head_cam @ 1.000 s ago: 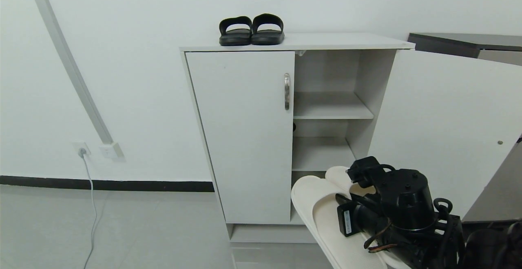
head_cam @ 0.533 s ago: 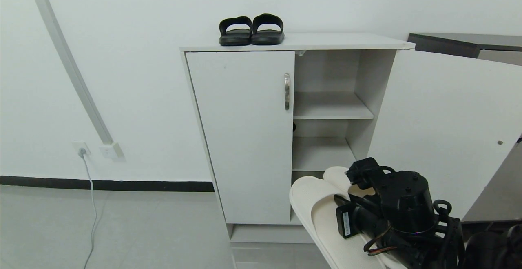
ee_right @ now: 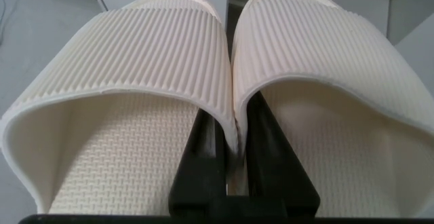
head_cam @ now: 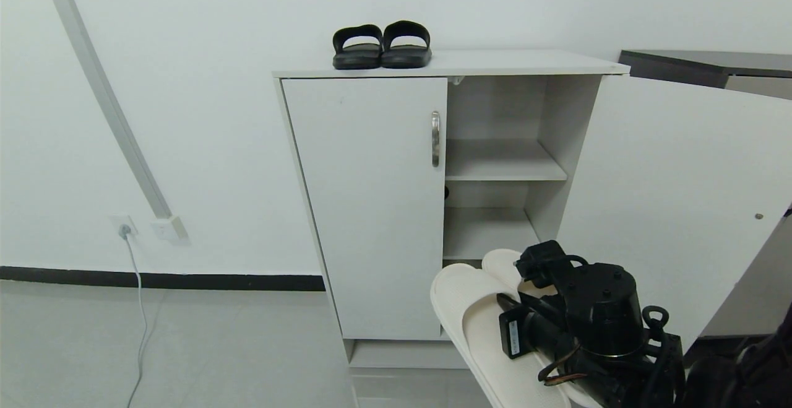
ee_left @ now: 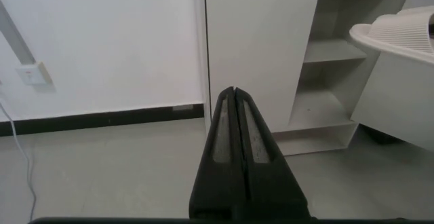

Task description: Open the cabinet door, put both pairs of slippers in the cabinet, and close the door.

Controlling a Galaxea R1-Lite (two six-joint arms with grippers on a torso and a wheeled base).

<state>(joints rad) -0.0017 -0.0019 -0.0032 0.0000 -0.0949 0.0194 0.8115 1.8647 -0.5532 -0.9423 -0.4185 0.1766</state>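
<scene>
Clamping white slippers (head_cam: 471, 309) in right hand (ee_right: 229, 149) before open cabinet (head_cam: 365, 210), left hand (ee_left: 234, 100) pressed together, black slippers (head_cam: 382, 46) on top.

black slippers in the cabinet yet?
No, the black slippers sit side by side on top of the cabinet, above its closed left door.

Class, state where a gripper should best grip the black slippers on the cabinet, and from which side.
Probably pinch the two touching inner strap sides of the black slippers together, coming from the front: the pair stands side by side on the cabinet top, strap openings facing the robot.
</scene>
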